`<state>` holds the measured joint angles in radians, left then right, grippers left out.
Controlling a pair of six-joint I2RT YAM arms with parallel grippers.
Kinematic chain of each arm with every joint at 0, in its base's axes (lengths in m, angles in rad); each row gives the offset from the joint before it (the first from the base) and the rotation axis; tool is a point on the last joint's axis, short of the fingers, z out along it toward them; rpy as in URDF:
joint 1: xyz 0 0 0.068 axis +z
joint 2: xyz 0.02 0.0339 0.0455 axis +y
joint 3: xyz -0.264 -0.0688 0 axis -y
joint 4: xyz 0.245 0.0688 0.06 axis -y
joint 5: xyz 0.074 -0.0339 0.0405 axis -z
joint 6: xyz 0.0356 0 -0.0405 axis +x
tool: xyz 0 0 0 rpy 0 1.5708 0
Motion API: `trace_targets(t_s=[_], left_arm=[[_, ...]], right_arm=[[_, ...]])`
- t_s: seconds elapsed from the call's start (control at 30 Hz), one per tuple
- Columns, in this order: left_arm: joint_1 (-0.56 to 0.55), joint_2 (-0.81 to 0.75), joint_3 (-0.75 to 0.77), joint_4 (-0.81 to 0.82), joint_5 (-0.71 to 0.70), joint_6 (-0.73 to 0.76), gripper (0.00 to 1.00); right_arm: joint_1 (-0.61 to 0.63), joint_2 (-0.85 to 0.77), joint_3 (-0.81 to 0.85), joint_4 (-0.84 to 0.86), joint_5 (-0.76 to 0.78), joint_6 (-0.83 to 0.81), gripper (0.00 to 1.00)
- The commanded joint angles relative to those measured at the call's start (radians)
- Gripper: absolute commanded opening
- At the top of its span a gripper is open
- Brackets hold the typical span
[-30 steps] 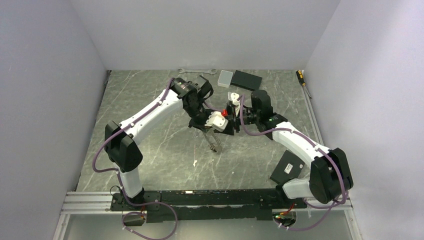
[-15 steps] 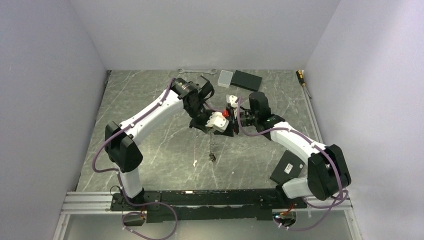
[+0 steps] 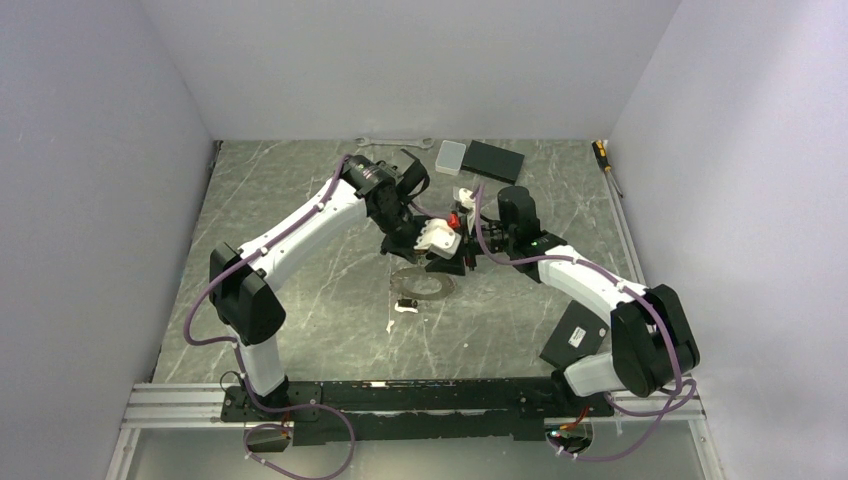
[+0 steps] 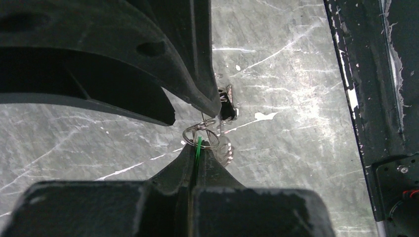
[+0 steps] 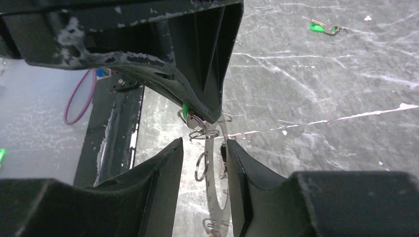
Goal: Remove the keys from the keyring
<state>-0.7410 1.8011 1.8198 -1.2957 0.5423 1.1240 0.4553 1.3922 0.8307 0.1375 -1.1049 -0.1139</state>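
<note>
Mia: What is the left gripper (image 4: 197, 150) doing?
Tom: Its two black fingers are squeezed tight on a tiny key with a bright green head (image 4: 198, 143). Only a green sliver sticks out, low in the middle of the left wrist view.
Mia: And the right gripper (image 5: 203, 148)?
Tom: Its fingers stand apart at the bottom of the right wrist view. It grips nothing.
Mia: Where is the thin grey metal keyring (image 5: 213, 197)?
Tom: It hangs down in the gap between those fingers. In the top view it is a blurry loop (image 3: 421, 285) in the middle, just below both grippers. I cannot tell if it touches the grey marble table (image 3: 274, 204).
Mia: What is next to the key?
Tom: A few small silver rings (image 5: 200, 132), bunched right by the green head.
Mia: Any more keys?
Tom: Another green-headed key (image 5: 322, 27) lies alone on the table. It is in the upper right of the right wrist view, well apart from the rest.
Mia: And the long silver wrench (image 3: 395, 142)?
Tom: It lies at the top middle of the top view, by the back wall.
</note>
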Motion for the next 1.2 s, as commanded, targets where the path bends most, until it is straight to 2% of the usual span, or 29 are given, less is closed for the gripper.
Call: trace_targets(t_s=[0.0,0.43,0.9,1.03,1.17], left_arm=[[-0.004,-0.006,0.042,0.023,0.009,-0.085,0.00],[-0.004,0.040,0.075,0.016,-0.014,-0.218,0.00],[0.007,0.061,0.109,0.008,0.014,-0.259,0.00],[0.010,0.055,0.100,0.013,0.019,-0.260,0.00],[0.023,0.056,0.099,0.012,0.033,-0.270,0.00]], right_arm=[[0.000,-0.046,-0.030,0.136,0.020,0.179,0.41],[0.000,-0.024,-0.063,0.247,0.041,0.365,0.41],[-0.003,0.039,-0.070,0.243,0.047,0.355,0.39],[-0.007,0.041,-0.077,0.250,0.041,0.346,0.32],[-0.009,0.042,-0.079,0.255,0.023,0.341,0.17]])
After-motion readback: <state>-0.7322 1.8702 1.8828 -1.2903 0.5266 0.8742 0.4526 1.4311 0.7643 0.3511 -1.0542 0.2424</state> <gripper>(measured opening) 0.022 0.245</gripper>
